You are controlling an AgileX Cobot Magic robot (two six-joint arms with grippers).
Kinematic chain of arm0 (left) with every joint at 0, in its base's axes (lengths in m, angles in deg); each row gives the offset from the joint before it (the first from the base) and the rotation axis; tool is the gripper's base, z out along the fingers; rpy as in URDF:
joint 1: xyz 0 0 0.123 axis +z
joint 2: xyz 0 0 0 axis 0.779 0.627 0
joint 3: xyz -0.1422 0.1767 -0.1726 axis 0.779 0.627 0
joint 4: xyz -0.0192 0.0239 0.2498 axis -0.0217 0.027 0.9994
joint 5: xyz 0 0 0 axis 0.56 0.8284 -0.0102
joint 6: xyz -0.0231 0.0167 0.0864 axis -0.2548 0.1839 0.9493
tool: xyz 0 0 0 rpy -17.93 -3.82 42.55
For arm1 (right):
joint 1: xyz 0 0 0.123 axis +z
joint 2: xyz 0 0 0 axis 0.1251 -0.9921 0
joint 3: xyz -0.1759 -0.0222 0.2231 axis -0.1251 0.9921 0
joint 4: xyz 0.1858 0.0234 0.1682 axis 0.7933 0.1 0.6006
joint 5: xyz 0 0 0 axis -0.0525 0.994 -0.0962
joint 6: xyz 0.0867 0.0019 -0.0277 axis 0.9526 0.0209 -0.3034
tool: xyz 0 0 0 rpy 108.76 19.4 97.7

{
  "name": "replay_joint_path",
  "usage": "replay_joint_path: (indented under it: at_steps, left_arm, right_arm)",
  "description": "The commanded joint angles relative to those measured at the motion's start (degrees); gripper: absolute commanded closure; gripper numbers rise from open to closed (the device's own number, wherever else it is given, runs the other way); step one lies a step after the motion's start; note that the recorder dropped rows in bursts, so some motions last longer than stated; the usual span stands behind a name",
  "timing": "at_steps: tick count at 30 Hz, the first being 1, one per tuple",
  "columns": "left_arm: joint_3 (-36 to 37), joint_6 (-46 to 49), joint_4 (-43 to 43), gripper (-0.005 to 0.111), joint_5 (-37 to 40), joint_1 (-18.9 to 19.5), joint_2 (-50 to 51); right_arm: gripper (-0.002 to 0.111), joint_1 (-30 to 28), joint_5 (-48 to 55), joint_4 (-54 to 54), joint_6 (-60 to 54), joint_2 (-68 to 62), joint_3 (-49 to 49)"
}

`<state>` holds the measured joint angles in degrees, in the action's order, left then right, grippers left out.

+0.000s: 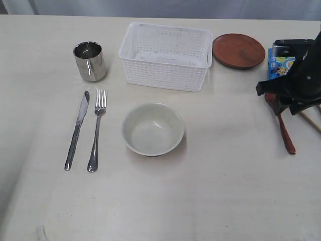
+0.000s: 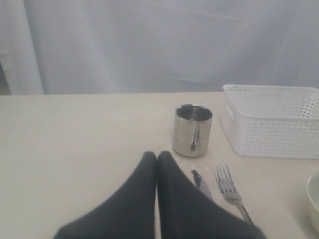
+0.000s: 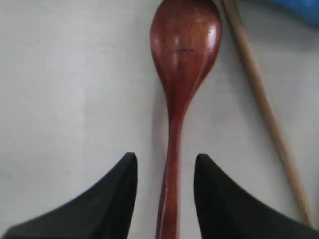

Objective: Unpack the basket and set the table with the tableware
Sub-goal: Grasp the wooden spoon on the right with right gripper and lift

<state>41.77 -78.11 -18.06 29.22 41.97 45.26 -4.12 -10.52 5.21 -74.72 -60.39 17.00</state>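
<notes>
On the table (image 1: 225,191), places half laid: right gripper (image 3: 165,162) parted over the spoon (image 3: 182,74), left gripper (image 2: 157,155) clenched on nothing.

Taking the bowl (image 1: 153,129) as the dial's centre, the basket (image 1: 163,76) stands at 12, the cup (image 1: 90,61) at 10, knife (image 1: 76,130) and fork (image 1: 96,131) side by side at 9, the plate (image 1: 238,50) at 1, and the spoon lies at 3 beside a chopstick (image 1: 312,122) and a blue bag (image 1: 278,63). From the exterior view the right arm's black bulk hides all but the tips of its jaws; only its wrist view shows them standing either side of the spoon's handle with a gap on each side. The left gripper shows in its own wrist view alone, tips pressed together, well above the table. That view also gives the room: a pale grey curtain (image 2: 149,45) behind the table's far edge. The top is pale beige, faintly grained.
</notes>
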Motion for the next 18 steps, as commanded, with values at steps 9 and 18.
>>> replay_joint_path:
  at_steps: [9,18]
  left_arm:
    - [0.16,0.02,-0.18,0.107,-0.61,-0.06,-0.21]
    - [0.16,0.02,-0.18,0.107,-0.61,-0.06,-0.21]
  right_arm:
    - [0.072,-0.28,-6.8,-2.45,1.38,-7.8,0.07]
    - [0.107,-0.28,-9.24,-2.45,0.46,-11.41,0.07]
